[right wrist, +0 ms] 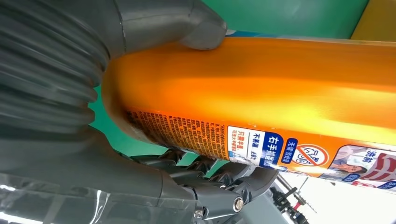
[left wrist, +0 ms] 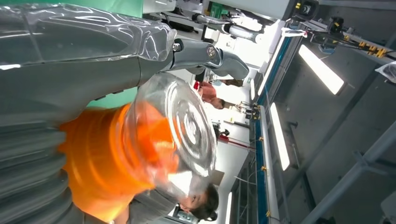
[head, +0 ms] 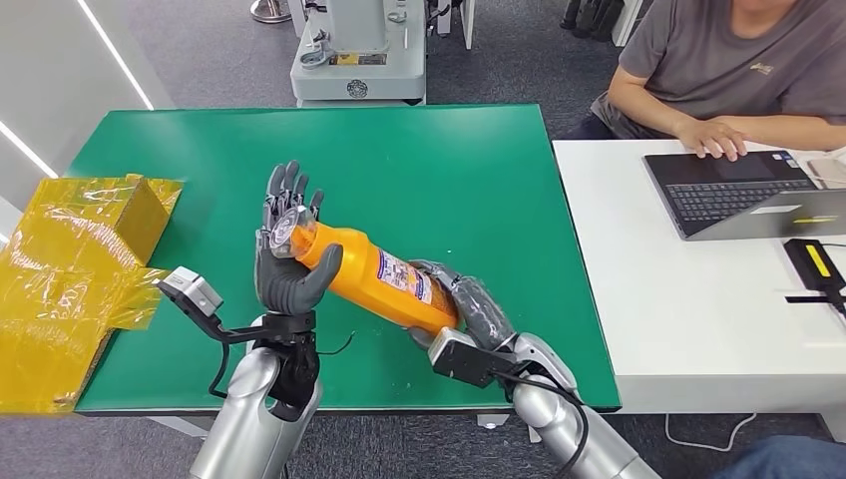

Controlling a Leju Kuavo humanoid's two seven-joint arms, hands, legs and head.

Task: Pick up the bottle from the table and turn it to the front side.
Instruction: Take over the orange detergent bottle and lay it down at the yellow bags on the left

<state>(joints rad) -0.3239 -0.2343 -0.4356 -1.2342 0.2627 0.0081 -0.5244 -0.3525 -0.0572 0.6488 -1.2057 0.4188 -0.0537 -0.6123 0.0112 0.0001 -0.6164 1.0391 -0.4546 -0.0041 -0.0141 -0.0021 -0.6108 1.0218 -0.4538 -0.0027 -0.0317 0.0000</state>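
An orange bottle (head: 384, 278) with a clear cap and a printed label is held above the green table (head: 459, 170), tilted cap end up between both hands. My right hand (head: 469, 304) grips its base end, thumb over the body and fingers under it; the right wrist view shows the bottle (right wrist: 261, 98) and the label's fine print. My left hand (head: 289, 249) is at the cap end, thumb wrapped over the neck, fingers spread upright behind the cap. The clear cap (left wrist: 184, 126) and orange neck sit against my left hand (left wrist: 70, 74) in the left wrist view.
Crumpled yellow plastic wrap over a box (head: 70, 269) lies at the table's left edge. A white desk (head: 688, 319) adjoins on the right with a laptop (head: 743, 190) and a seated person (head: 738, 70) typing. A grey machine base (head: 359, 60) stands beyond the table.
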